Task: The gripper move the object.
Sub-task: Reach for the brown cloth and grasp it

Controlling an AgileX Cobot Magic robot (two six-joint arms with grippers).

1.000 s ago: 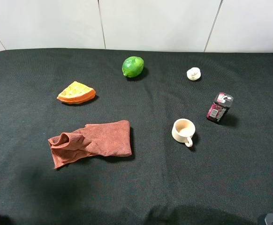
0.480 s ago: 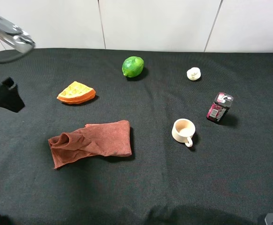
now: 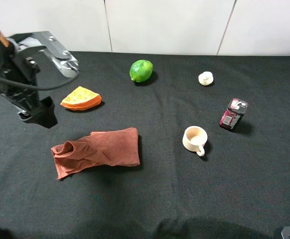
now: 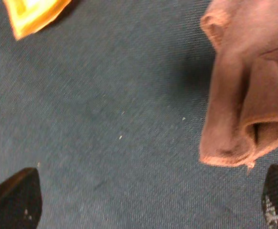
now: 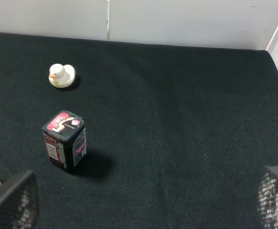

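My left gripper [image 3: 37,112] hangs over the table's [image 3: 234,199] left side, fingers spread wide with nothing between them. It sits between the orange wedge [image 3: 80,98] and the crumpled rust-brown cloth [image 3: 96,151]. My right gripper [image 5: 141,200] is parked off the near right corner, also spread and empty.

The task doesn't say which object, so I take it to be the cloth, since it is nearest my left fingers. It lies toward the near left corner, folded over itself at its left end.

The first risk is that guess: the wedge is just as reachable, and closing on it would move the wrong thing. The second is the cloth itself. It is limp, so if I pinch only the top fold, the rest will trail and unroll instead of lifting. If I come down too deep, my fingertips could snag the table's dark cover along with it. If I swing in carelessly, I could nudge the wedge.
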